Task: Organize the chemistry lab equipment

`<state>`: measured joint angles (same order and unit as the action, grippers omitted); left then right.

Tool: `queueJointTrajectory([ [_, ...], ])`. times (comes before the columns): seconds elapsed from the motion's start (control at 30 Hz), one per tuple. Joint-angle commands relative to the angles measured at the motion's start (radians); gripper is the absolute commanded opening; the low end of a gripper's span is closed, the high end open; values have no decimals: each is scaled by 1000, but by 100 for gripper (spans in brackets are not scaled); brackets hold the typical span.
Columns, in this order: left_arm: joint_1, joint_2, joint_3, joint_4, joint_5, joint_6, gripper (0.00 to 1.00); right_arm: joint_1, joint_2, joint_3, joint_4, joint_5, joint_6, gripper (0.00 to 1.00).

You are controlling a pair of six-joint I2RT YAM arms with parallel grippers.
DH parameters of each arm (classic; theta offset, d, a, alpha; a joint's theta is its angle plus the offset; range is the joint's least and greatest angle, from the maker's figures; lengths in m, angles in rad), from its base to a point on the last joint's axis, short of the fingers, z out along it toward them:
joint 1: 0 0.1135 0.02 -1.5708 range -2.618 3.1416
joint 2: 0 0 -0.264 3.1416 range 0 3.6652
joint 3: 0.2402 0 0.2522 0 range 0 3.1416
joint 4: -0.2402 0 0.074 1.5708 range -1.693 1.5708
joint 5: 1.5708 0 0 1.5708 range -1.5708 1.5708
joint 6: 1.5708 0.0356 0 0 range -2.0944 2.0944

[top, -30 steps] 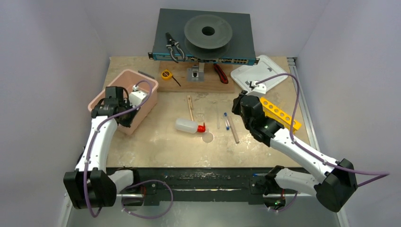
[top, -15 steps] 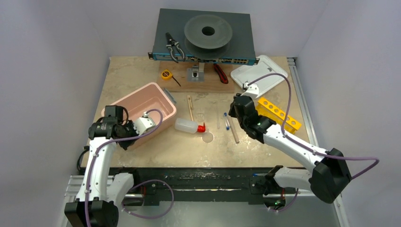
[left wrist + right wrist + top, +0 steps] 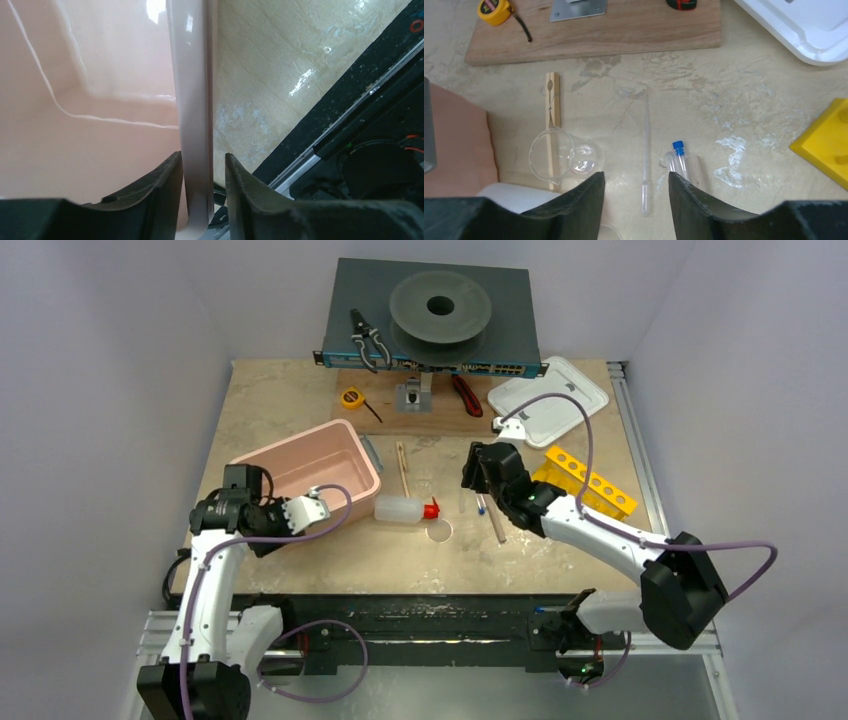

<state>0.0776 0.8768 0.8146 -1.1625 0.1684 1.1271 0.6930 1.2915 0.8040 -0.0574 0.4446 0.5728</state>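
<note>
Directions are read on the top view, with 12 o'clock away from the arm bases.

1. Left gripper (image 3: 203, 167): at 8 o'clock on the table (image 3: 280, 400). Its fingers straddle the near wall of the pink bin (image 3: 310, 468). One finger touches the wall and the other stands just clear, so the jaws are slightly spread, not clamped.
2. Round dish (image 3: 438, 531): lies flat at 5 o'clock of the bottle's cap.
3. Squeeze bottle (image 3: 398, 508): on its side, just at 3 o'clock of the bin. Its long axis runs 9 to 3, and the red cap (image 3: 431, 509) points to 3 o'clock.
4. Wooden stick (image 3: 495, 522): lies flat, long axis 11 to 5.
5. Right gripper (image 3: 634, 177): above mid-table, jaws spread wide, holding nothing. Beneath it lies a clear dropper (image 3: 646, 150), long axis 12 to 6, narrow tip toward 12 o'clock.
6. Blue-capped tube (image 3: 679, 155): just at 3 o'clock of the dropper and parallel to it, cap toward 12 o'clock.
7. Wooden peg (image 3: 402, 468): at 12 o'clock of the bottle, long axis 12 to 6.
</note>
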Motion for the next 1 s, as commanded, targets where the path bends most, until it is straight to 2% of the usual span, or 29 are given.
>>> queueJointTrajectory([
  [0.0, 2, 3, 52, 9, 35, -30, 40, 45, 45, 70, 34, -53, -55, 53],
  [0.13, 2, 30, 167, -56, 126, -104, 51, 119, 49, 52, 41, -20, -54, 67],
  [0.27, 3, 53, 291, -99, 180, -189, 54, 187, 36, 7, 72, 17, -33, 70],
  [0.37, 8, 72, 362, -87, 193, -294, 59, 228, 40, -14, 94, 43, -25, 68],
  [0.47, 23, 110, 398, -25, 128, -448, 61, 256, 73, -14, 99, 59, -24, 63],
  [0.6, 112, 179, 400, 50, 40, -601, 63, 289, 132, 7, 73, 99, -22, 56],
  [0.8, 318, 257, 400, 55, 115, -641, 65, 318, 148, -12, 67, 114, -22, 56],
  [0.97, 346, 235, 339, 112, 116, -615, 65, 328, 140, -29, 61, 144, -22, 56],
])
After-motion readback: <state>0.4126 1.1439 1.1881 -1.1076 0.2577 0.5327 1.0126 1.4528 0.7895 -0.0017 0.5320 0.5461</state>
